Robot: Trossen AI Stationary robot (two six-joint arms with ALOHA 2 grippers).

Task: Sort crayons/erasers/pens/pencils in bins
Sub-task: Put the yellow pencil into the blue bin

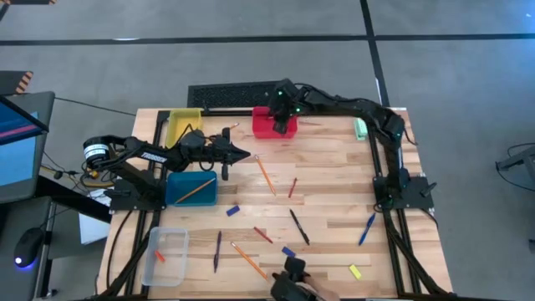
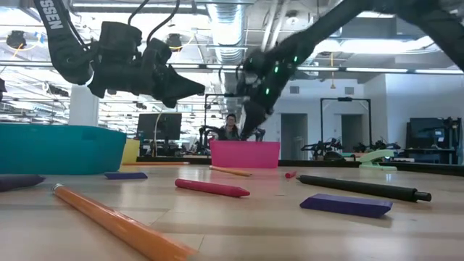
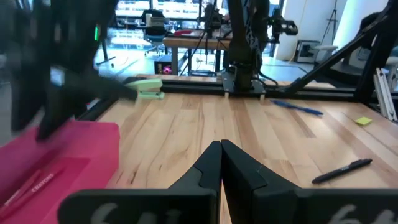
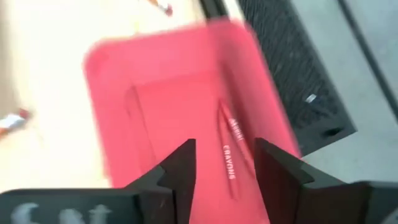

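My right gripper (image 1: 284,115) hangs open above the red bin (image 1: 269,127) at the table's far edge. In the right wrist view, crayons (image 4: 231,152) lie on the floor of the red bin (image 4: 149,106), below the open gripper (image 4: 227,167), and nothing is between the fingers. My left gripper (image 1: 240,155) is shut and empty. It points level, above the table between the yellow bin (image 1: 184,125) and the teal-blue bin (image 1: 191,189). Pencils (image 1: 266,174), crayons (image 1: 292,187), pens (image 1: 298,226) and erasers (image 1: 232,211) lie scattered flat on the wooden table.
A clear bin (image 1: 165,251) stands at the near left with a small orange-red piece inside. A pencil lies in the teal-blue bin. A green object (image 1: 360,128) lies at the far right, and a black grid (image 1: 234,95) beyond the far edge. A blue pen (image 1: 367,228) lies near the right arm's base.
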